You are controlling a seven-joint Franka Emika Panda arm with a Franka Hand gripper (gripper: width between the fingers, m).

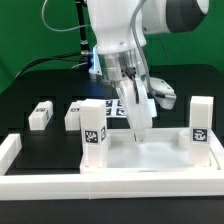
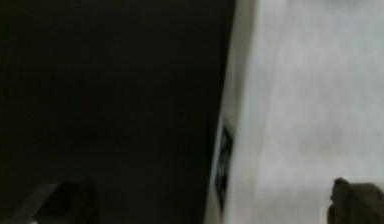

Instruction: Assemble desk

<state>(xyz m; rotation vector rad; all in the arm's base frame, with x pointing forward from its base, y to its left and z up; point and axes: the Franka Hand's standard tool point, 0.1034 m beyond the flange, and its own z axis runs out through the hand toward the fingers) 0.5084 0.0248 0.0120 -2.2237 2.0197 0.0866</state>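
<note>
**Gripper open above tabletop rim; two legs standing, two loose**

Placement. The tabletop (image 1: 160, 158) lies flat, hollow side up, close behind the border bar (image 1: 110, 186) at the front of the black table (image 1: 25, 95). The bar appears to act as a stop, so that the part does not slide when pressed. The first leg (image 1: 93, 130) stands upright at the tabletop's end on the exterior view's left, and the second leg (image 1: 200, 122) at the end on the exterior view's right. Whether either is fully seated cannot be told.

Gripper. The gripper (image 1: 139, 132) points straight down near the tabletop's far rim, between the two standing legs. In the wrist view the fingertips (image 2: 358, 198) sit wide apart, with only the white rim and dark table below. It is judged empty.

Stock. The third leg (image 1: 40, 115) and fourth leg (image 1: 75, 116) lie loose on the table, beside the marker board (image 1: 108, 107).

Clearance. There is open table around the third leg. The fourth lies just behind the first, so a reach there risks clipping it.
</note>
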